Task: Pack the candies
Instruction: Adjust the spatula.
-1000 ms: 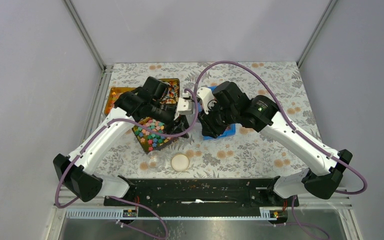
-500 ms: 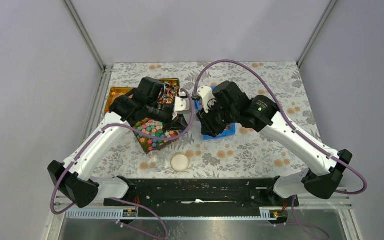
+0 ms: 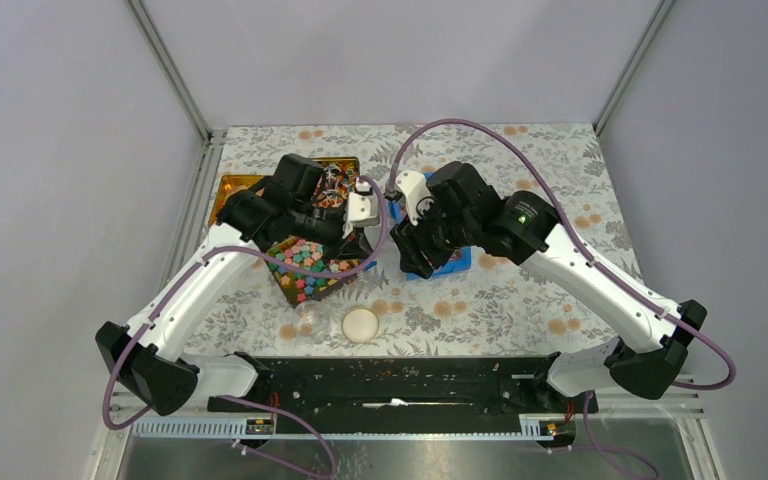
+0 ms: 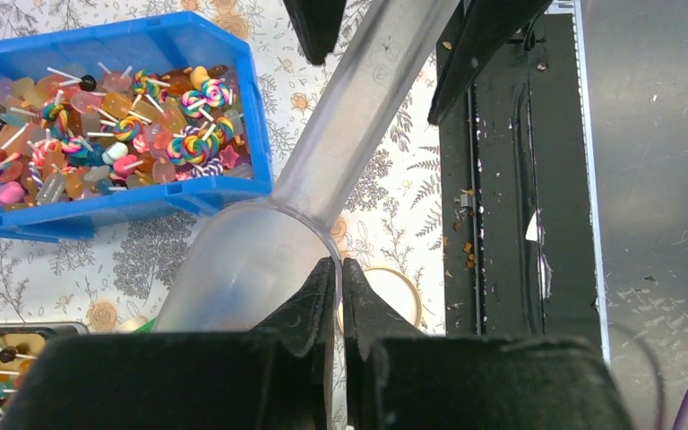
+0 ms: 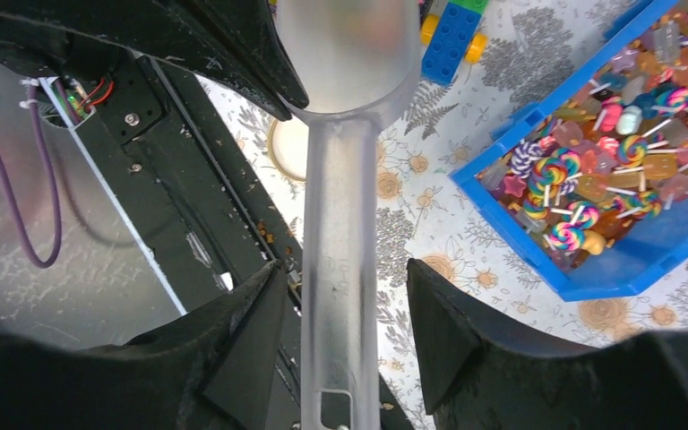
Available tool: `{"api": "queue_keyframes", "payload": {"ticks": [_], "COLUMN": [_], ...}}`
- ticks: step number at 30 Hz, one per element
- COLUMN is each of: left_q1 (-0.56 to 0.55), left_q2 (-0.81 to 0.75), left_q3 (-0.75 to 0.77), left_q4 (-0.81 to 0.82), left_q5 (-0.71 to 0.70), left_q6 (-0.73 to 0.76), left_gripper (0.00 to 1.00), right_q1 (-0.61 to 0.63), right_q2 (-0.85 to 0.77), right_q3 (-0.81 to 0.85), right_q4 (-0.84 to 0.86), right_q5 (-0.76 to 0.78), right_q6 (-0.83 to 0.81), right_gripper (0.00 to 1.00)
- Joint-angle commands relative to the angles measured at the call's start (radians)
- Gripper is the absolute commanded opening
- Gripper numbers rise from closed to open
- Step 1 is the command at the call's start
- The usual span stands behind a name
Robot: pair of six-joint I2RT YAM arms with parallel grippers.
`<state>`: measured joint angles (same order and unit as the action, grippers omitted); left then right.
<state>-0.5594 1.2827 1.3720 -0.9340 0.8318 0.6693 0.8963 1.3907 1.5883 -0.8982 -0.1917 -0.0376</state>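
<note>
One clear scoop (image 4: pixel 349 116) between the left gripper (image 4: pixel 333 262) and right gripper (image 5: pixel 345 267). One blue bin (image 4: pixel 98 210) beside the right gripper. One round lid (image 3: pixel 360 324) below the left gripper.

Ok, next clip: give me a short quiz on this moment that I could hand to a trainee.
1. True or false: the left tool is shut on the bowl rim of the clear scoop.
2. Pick one. The right tool is: A) open, astride the scoop's handle; B) shut on the scoop's handle; C) shut, away from the scoop.
3. Fill in: the blue bin holds swirled ____ on sticks among other sweets.
Key: 1 true; 2 A; 3 lollipops.
</note>
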Motion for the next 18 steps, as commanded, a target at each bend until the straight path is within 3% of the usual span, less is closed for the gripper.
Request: {"api": "queue_keyframes", "payload": {"ticks": [1, 18], "left_q1": [0.014, 0.023], "left_q2": [0.001, 0.040], "left_q3": [0.042, 0.087], "left_q4": [-0.016, -0.048], "left_q5": [0.017, 0.092], "left_q6": [0.035, 0.033], "left_gripper": [0.00, 0.00], "right_q1": [0.006, 0.021], "right_q2": [-0.058, -0.040], "right_q3": [0.016, 0.021], "right_q4": [0.023, -0.050], "right_q5": [0.045, 0.058], "right_q6": [-0.040, -0.105], "right_gripper": [0.59, 0.55]}}
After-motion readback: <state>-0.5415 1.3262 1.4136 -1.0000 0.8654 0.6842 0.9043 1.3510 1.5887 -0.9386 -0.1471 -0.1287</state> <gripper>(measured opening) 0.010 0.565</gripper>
